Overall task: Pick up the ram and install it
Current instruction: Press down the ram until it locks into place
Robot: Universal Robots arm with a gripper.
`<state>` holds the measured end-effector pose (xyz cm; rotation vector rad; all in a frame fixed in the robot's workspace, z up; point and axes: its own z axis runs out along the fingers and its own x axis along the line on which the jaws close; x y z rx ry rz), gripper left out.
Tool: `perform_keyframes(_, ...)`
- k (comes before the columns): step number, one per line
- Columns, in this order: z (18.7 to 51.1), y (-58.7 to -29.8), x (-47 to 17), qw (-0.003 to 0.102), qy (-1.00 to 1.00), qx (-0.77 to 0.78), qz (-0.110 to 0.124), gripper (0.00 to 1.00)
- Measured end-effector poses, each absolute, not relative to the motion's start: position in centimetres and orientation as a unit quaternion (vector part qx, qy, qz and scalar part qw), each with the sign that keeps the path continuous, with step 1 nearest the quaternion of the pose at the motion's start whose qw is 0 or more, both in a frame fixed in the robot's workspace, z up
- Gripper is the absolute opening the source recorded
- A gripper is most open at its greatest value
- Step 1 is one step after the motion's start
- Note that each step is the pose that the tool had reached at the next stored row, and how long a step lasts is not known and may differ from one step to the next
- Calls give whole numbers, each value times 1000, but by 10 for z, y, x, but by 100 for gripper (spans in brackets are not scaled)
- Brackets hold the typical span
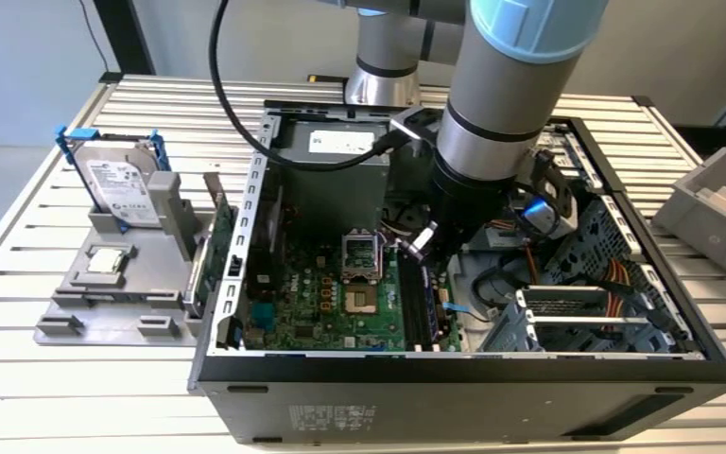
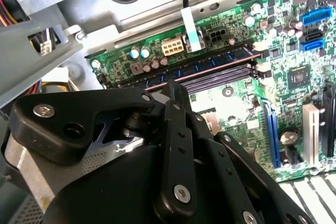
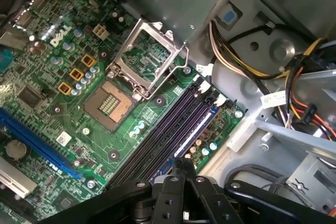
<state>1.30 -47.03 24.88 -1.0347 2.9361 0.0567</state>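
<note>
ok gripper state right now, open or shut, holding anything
Gripper: shut, its fingers pressed together on the top edge of the long, narrow dark-blue ram stick, which stands in a black motherboard slot inside the open computer case.

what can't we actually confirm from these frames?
- Whether the ram is fully seated: in the second wrist view it lies along a slot, but the latches are too small to judge.
- Pincer tips: in both wrist views its own black linkage covers them, so open or shut is unclear.
- The slots in the exterior view: the arm blocks their upper part.
</note>
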Motion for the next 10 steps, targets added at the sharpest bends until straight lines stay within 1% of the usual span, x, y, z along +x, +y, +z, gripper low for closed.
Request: perform_keyframes(10, 249, -470, 13, 14, 934, -357, 19, 0)
